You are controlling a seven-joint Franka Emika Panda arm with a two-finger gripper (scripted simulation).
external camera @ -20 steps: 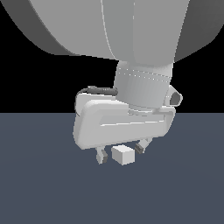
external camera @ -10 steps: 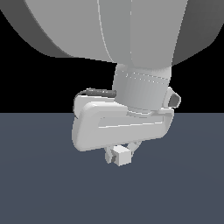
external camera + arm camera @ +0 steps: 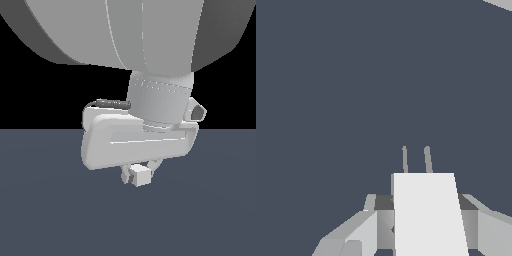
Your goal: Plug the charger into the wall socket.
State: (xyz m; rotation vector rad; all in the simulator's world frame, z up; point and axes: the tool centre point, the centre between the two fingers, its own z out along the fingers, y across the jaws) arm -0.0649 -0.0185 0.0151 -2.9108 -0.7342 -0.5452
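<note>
Holding the charger (image 3: pixel 140 175) between my fingers, my gripper (image 3: pixel 139 174) is closed down to the width of that small white block and has nothing else in it. In the exterior view the block is sitting just below the middle of the frame, under the pale hand body, and it looks raised off the dark floor (image 3: pixel 50 215). In the wrist view the charger (image 3: pixel 428 215) is filling the lower middle of the frame, its two thin prongs (image 3: pixel 416 159) pointing up toward the frame's top.

What I am worrying about is slip or twist: the block is much smaller than my hand body, so I judge that a small tilt in the grasp could be sending the prongs off line when they are meeting the holes. A push with misaligned prongs could be jamming them against the plate.

A pale sliver (image 3: pixel 501 3) is showing at the upper right corner of the wrist view; it may be the wall socket, but I cannot tell. Nothing is standing between the prongs and that corner.
</note>
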